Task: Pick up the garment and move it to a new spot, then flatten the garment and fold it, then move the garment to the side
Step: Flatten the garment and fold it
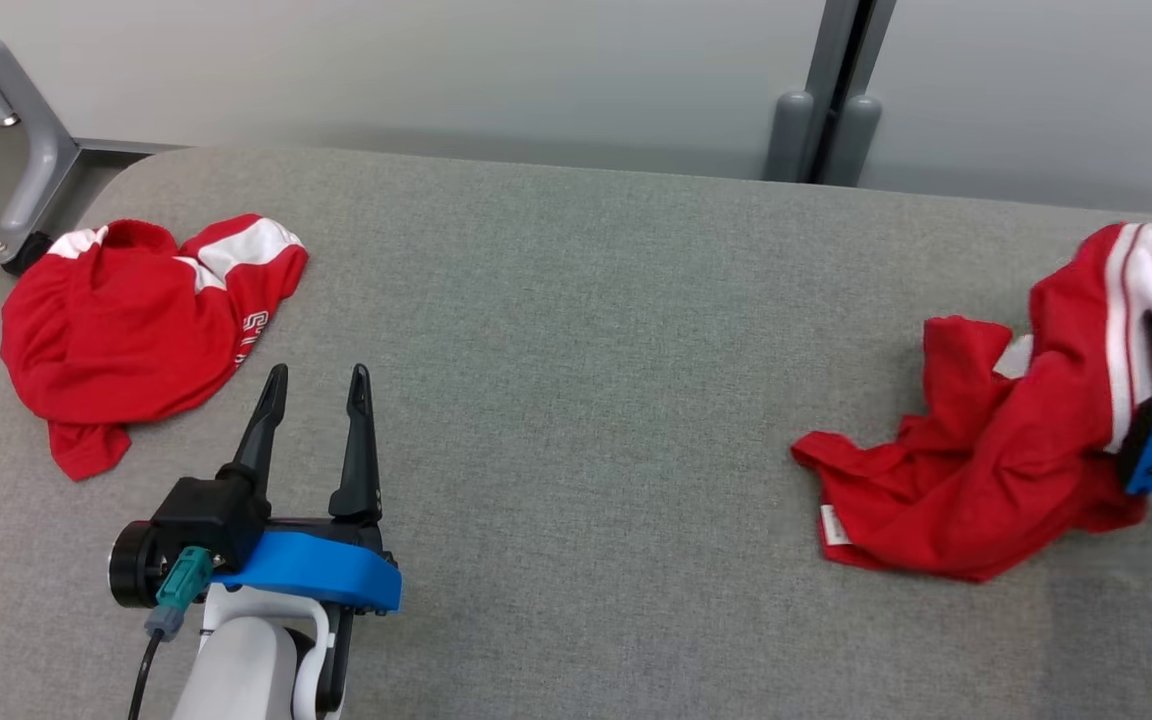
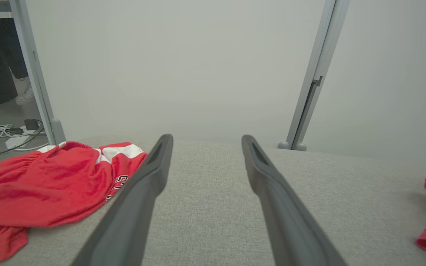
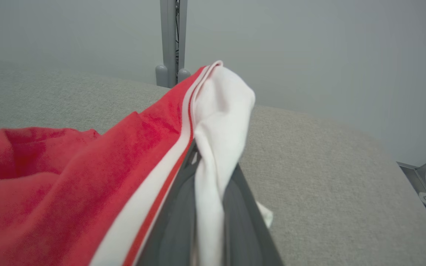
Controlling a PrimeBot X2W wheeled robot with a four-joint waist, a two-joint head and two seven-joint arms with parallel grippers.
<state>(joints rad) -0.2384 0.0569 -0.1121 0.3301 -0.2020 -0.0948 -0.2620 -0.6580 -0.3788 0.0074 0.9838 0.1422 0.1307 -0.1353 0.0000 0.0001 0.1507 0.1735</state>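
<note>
Currently the right claw (image 3: 202, 162) pinches the garment (image 1: 976, 480) by its white hem (image 3: 224, 111) only; so thin a grip may slip on lifting. The left claw (image 1: 319, 385) stands spread, idle.

Soft, even light; faint shadows

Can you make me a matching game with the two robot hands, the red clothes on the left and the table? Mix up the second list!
Things:
1. left gripper
2. right gripper
3. left garment
4. table

States:
A. grey all over
B. pinching the right garment by its white edge
C. open, holding nothing
D. lying crumpled, nothing touching it

Pairs: 1-C, 2-B, 3-D, 4-A
</note>
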